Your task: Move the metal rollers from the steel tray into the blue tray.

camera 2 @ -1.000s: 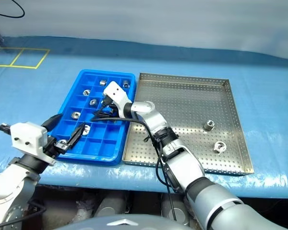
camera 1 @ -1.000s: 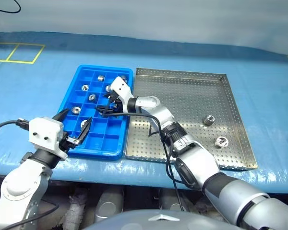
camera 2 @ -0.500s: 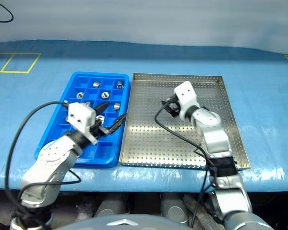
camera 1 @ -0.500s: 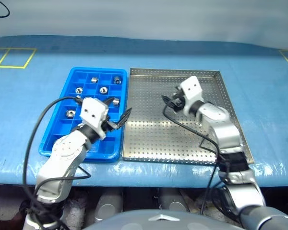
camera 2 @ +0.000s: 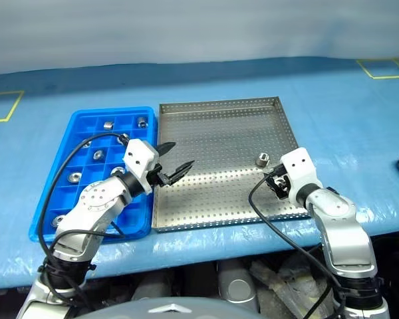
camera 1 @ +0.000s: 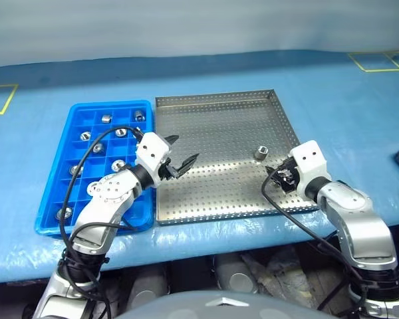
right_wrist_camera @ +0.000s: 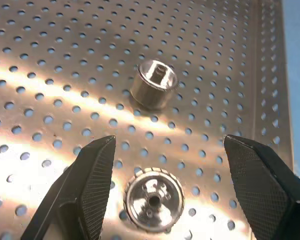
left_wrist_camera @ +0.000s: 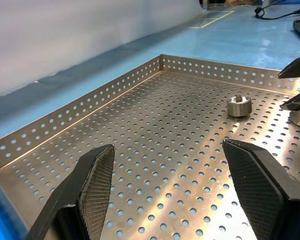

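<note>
Right gripper [right_wrist_camera: 162,190] hangs unclenched over one of two metal rollers [right_wrist_camera: 154,201] near the steel tray's [camera 1: 213,199] right edge; left gripper [camera 1: 181,154], also released, holds nothing. Blue tray [camera 1: 50,219] has several rollers, blue-covered table [camera 1: 346,113].

- Head pair: high, facing forward and down; shares both trays.
- Left wrist: low, level across steel tray [left_wrist_camera: 155,150].
- Right wrist: close above rollers [right_wrist_camera: 153,84] between its fingers.
</note>
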